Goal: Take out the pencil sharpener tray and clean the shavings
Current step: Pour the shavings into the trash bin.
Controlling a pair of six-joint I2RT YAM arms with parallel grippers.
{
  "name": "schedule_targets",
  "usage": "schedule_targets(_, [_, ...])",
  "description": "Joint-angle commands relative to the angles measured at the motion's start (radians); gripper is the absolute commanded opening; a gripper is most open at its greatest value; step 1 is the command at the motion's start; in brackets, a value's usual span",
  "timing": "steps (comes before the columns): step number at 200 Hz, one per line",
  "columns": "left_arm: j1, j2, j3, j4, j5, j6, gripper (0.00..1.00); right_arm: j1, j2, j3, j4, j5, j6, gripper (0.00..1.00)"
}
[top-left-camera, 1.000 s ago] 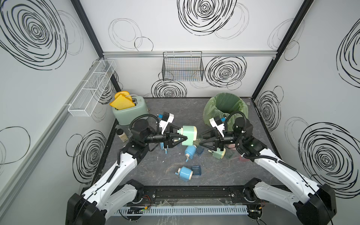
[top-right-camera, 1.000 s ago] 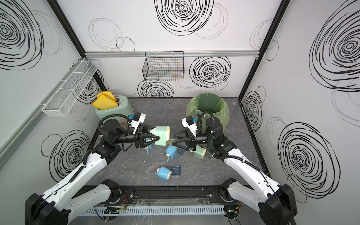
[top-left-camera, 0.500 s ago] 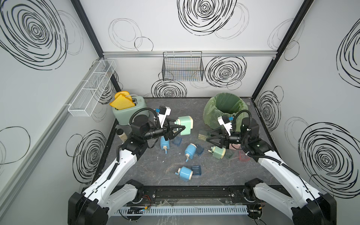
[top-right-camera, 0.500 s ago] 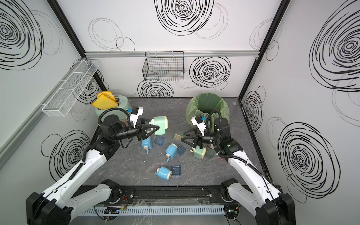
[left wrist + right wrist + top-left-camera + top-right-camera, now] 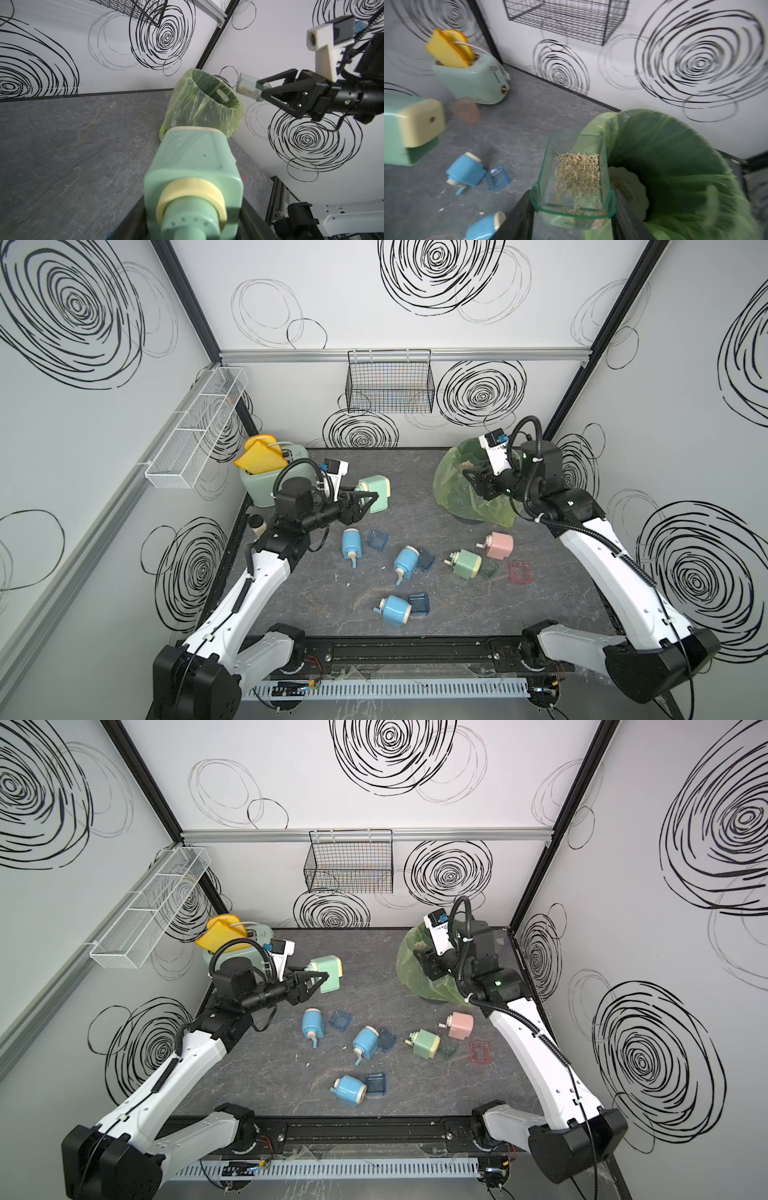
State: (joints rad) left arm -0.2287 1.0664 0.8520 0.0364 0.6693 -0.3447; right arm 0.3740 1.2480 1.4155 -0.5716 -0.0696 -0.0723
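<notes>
Pencil sharpener tray [image 5: 573, 180]: clear green, open side up, roughly level, loaded with a pile of tan shavings [image 5: 577, 174]. Up in the air on the far right, above rim height right by the bin [image 5: 457, 502] with the green bag; hard to say over which bit of the mouth exactly. Pinched at one end by the right gripper [image 5: 573, 216], a jaw on each long side, so definitely grasping it. Same grip showing from the left wrist cam, tray [image 5: 248, 89] sticking out past the fingertips.

Over on the far left, left gripper [image 5: 365, 504] clenched on the mint-green sharpener [image 5: 376, 497], crank end toward the wrist, looking lifted off the grey tabletop [image 5: 316, 593].

Rest of the mess down on the table: blue sharpeners [image 5: 352, 543] lying on their sides in the middle, each with a blue tray [image 5: 377, 540] just beside. Further right, another green sharpener [image 5: 465, 565] and a pink sharpener [image 5: 498, 545], with a red tray [image 5: 520, 571] near them. Mint toaster [image 5: 473, 83] with yellow toast slices [image 5: 446, 49] in the far-left corner.
</notes>
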Motion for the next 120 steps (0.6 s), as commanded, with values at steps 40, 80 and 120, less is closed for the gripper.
schedule_targets(40, [0.033,-0.033,-0.047,0.102,0.075,-0.063,0.19,0.11,0.304,0.334,-0.441,0.813,-0.15,0.42])
schedule_targets(80, [0.012,-0.049,-0.041,0.08,0.07,-0.05,0.19,0.161,0.371,0.331,-0.411,1.122,-0.26,0.46])
schedule_targets(120, [-0.014,-0.054,-0.031,0.062,0.065,-0.038,0.19,0.175,0.34,0.285,-0.211,1.242,-0.518,0.49])
